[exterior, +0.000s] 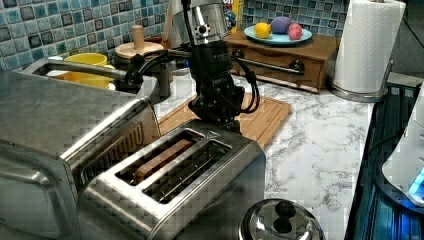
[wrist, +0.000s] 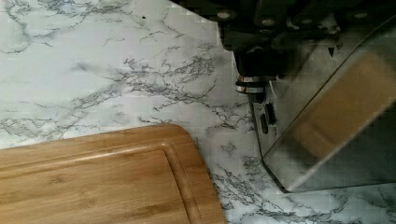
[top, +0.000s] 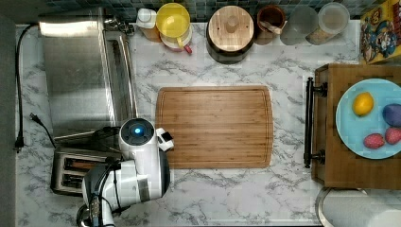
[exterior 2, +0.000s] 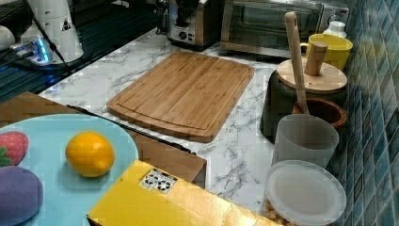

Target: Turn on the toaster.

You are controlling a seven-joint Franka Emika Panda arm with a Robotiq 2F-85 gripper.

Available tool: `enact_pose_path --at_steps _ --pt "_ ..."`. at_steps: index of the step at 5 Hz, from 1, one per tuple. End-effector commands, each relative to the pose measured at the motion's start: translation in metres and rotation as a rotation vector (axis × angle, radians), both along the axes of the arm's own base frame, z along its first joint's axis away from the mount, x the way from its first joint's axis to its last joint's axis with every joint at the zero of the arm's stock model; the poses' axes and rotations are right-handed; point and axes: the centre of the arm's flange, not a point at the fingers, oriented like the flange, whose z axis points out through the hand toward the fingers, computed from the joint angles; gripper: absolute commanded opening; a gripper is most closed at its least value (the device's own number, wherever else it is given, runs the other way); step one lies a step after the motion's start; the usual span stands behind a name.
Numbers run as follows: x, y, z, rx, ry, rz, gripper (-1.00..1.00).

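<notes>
Brushed steel all over: the small rectangular two-slot pop-up toaster [exterior: 185, 185] sits on the white marble counter [top: 236, 189] at the top view's lower left, just beside the much larger flat-topped steel toaster oven [top: 80, 71], w/ a brown slice down in one slot. Prob. heavy-ish and rigid, smooth sides likely slippery, so no point gripping the body; the job wants a downward push on the lever at its end face, the end twd the bamboo cutting board [top: 215, 126]. In the wrist view that end face shows a dark knob w/ chrome ring and small dark buttons below it; lever itself can't be made out. Risk, as I judge it: a push off-axis could skid the toaster on the marble. Black gripper [exterior: 220, 112] on the white arm hangs right over that end; fingers open or closed, cannot tell. Writing: a small triangle mark on the toaster top near the gripper, some lettering on the oven's front edge and on the gripper body, none legible. Yellow cereal-type box [top: 380, 30] has cartoon art, no readable text.
</notes>
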Motion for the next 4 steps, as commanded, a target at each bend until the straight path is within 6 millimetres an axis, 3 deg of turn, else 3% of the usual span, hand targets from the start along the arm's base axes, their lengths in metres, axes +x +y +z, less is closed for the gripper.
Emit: enact_pose_path --at_steps 1,4 --pt "-0.0180 -0.0442 -0.0908 -0.081 0.069 -0.125 -1.00" --pt "-0.0181 -0.0443 -0.0909 -0.081 0.069 -0.125 -1.00"
